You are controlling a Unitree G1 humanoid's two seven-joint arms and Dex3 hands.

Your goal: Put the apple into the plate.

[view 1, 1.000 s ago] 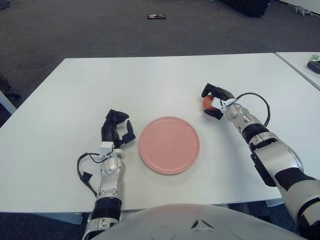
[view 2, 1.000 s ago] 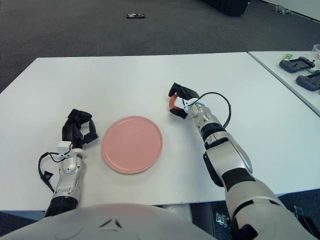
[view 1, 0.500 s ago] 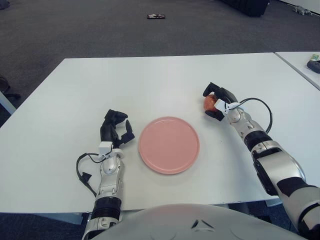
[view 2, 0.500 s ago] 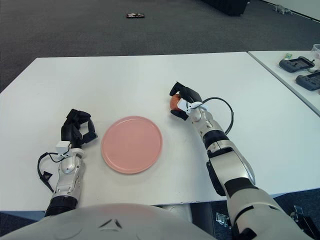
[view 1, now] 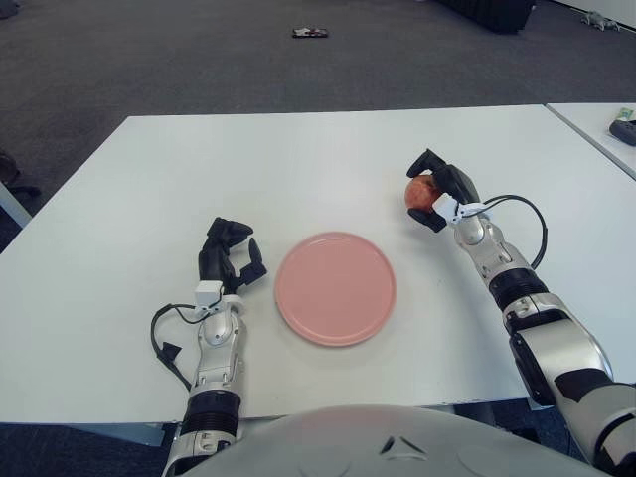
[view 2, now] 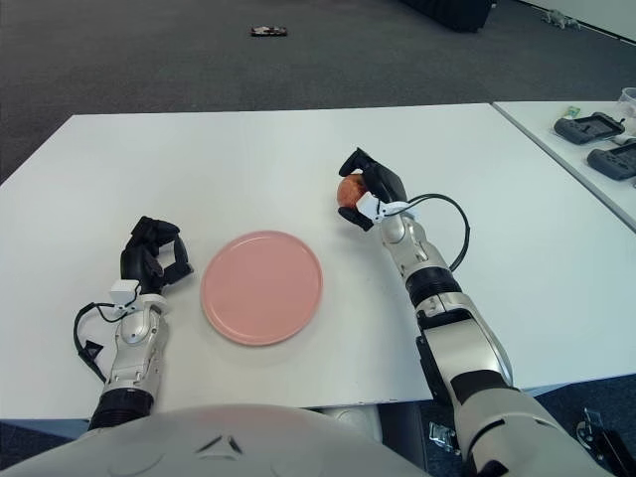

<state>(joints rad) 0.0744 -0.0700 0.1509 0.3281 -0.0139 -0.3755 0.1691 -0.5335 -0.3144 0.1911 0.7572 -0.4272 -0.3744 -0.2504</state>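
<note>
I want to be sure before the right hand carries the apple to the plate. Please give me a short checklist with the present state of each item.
1. Right hand closed on the apple: ok, fingers wrap it.
2. Apple lifted off the table: cannot tell; it shows higher in view, but no gap is plain.
3. Plate bare and ready: ok, nothing lies in it.
4. Path from apple to plate: ok, only bare table between them.
5. Left hand out of the way: ok, it shows left of the plate, apart from it.
</note>
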